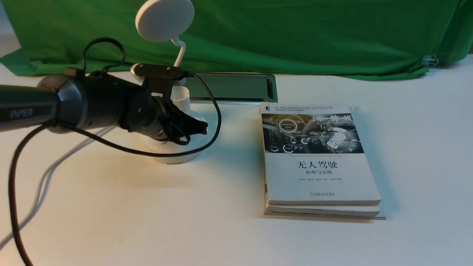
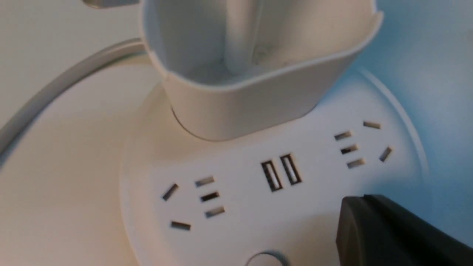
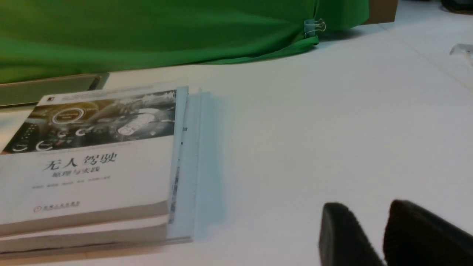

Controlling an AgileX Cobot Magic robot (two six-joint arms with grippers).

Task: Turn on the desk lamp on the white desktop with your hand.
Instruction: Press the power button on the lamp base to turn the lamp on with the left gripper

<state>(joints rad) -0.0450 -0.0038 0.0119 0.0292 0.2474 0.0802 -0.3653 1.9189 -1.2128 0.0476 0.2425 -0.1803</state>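
The left fingers [image 1: 196, 127] are sitting clenched together into one dark wedge, gripping nothing, and are hovering low over the front of the lamp [image 1: 181, 103]. In the left wrist view their tip [image 2: 388, 232] is lying just beside a round button [image 2: 264, 259] that the frame edge is cutting off; contact is not showing. The lamp is standing on the surface [image 1: 147, 221] at the robot's left, just in front of the cable slot [image 1: 229, 87], and its head is giving no visible glow, so the switch is judged not yet pressed. The right fingers [image 3: 347, 229] are resting parted by a narrow gap, holding nothing, well apart from the lamp and beyond the book [image 1: 317, 159]. Risks: the tip is standing nearer the USB ports [image 2: 281, 173] and sockets than the button's centre, so a straight descent could be landing on the bare base [image 2: 240, 221]; an off-centre push could be sliding or tilting the lamp; the cable [image 1: 216, 122] looping over the base could be catching the cup. Legible writing: "PiPER" on the arm [image 1: 22, 112]; "无人驾驶" and "原理与实践" on the book cover. Smaller print is too fine to read.
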